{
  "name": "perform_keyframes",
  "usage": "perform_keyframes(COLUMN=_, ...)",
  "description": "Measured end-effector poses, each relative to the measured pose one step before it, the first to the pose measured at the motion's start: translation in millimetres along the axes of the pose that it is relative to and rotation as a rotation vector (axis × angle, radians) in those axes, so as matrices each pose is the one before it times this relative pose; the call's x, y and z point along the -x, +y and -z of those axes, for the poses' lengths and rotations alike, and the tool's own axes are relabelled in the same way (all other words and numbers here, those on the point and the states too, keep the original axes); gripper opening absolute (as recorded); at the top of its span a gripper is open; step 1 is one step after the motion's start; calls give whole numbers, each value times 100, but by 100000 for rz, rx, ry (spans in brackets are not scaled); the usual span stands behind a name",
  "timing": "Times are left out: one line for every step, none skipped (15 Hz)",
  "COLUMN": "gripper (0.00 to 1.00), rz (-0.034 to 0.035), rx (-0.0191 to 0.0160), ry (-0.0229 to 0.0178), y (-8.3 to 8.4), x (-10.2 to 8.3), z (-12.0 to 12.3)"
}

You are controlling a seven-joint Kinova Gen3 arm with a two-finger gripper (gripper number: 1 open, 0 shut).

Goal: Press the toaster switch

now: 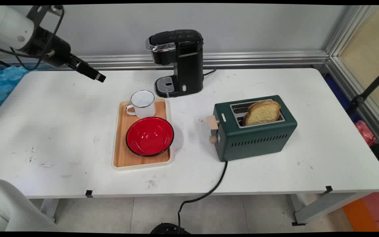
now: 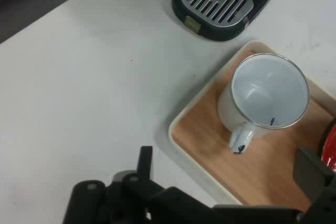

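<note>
The arm (image 1: 10, 28) is built of smooth, rounded white links, one bearing a small round grey spot on its side. Beyond the white shell comes a black cylindrical wrist section, tapering to the black gripper (image 1: 98, 77), whose tip carries a small grey patch. Thin black cables (image 1: 49, 39) loop loosely along the wrist. A grey bracket with a round hole sits above the wrist. In the hand view the gripper's linkage (image 2: 157, 200) is matt black, with round pivot screws.
</note>
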Motion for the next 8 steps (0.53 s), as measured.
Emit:
perform_keyframes(gripper=100, rz=-1082, rx=737, ry=160, y=-3, x=-62, z=-34)
perform_keyframes(gripper=100, rz=-2411, rx=1348, ry=163, y=91, x=-134, z=-67)
perform_keyframes(gripper=100, rz=-4087, rx=2068, ry=303, y=269, x=-230, z=-36)
perform_keyframes(gripper=100, rz=-3672, rx=2065, ry=232, y=294, x=-260, z=-45)
perform_keyframes(gripper=100, rz=-4267, rx=2551, ry=438, y=407, x=-357, z=-8)
perform_keyframes(gripper=100, rz=-5858, rx=3918, ry=761, y=685, x=-605, z=-1)
perform_keyframes(gripper=100, rz=-3998, rx=2903, ry=695, y=534, x=-538, z=-14)
perform_keyframes(gripper=100, rz=-3747, rx=3214, ry=914, y=640, x=-647, z=-52)
